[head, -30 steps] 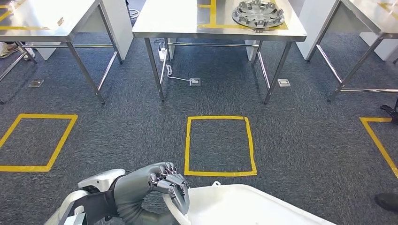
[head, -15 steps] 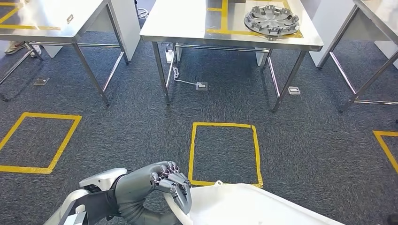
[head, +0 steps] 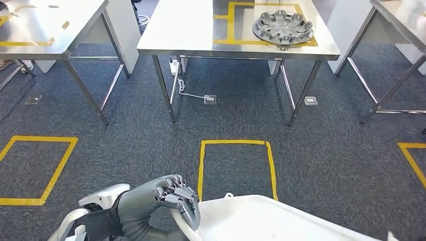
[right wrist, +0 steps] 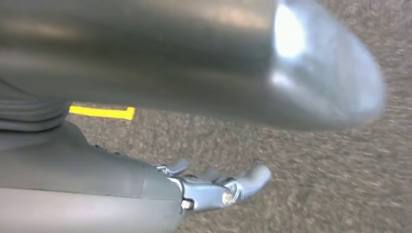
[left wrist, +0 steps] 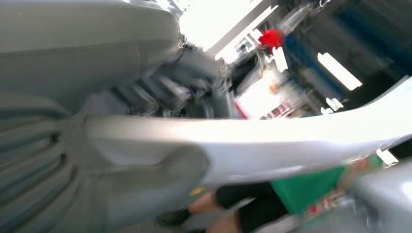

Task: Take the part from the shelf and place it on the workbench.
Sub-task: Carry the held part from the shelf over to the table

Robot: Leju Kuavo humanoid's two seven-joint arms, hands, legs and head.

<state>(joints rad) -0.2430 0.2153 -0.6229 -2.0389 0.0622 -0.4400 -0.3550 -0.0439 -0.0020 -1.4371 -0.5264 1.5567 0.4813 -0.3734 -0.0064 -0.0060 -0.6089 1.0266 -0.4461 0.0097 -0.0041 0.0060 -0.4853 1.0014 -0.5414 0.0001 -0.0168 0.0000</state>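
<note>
Head view, left to right. Surface (head: pixel 30 30) at 10 o'clock: brushed steel top, yellow tape marks, thin steel legs. Yellow tape square (head: pixel 35 170) on the floor at 9 o'clock, on speckled dark grey carpet.

Left robot hand (head: pixel 176 198) at 6 o'clock, low in the frame: grey ribbed cover, dark fingers (head: pixel 188 208) curled over the near rim of the part (head: pixel 271 221), so it is grasping the part from its left edge. Part is a big white smooth moulded panel, rounded edge, glossy; it sits at 5 to 6 o'clock, carried in front of the body, well apart from any surface. Probably held by the rim because it is too wide for a one-hand pinch.

Middle tape square (head: pixel 236 168) on the floor just beyond the part, likely a standing mark before the middle surface (head: pixel 201 30) at 12 o'clock. That surface is steel too, with a taped yellow frame (head: pixel 228 22). A round grey metal disc (head: pixel 283 26) with raised ribs lies on it at 1 o'clock. White cable and socket box (head: pixel 210 99) on the floor under it. Third surface (head: pixel 402 20) at 2 o'clock.

Right robot hand (right wrist: pixel 214 187) in the right wrist view: fingers under a smooth pale rounded shape, blurred; cannot tell if it touches or grips.

Judgement: carrying stage, placement not done.
</note>
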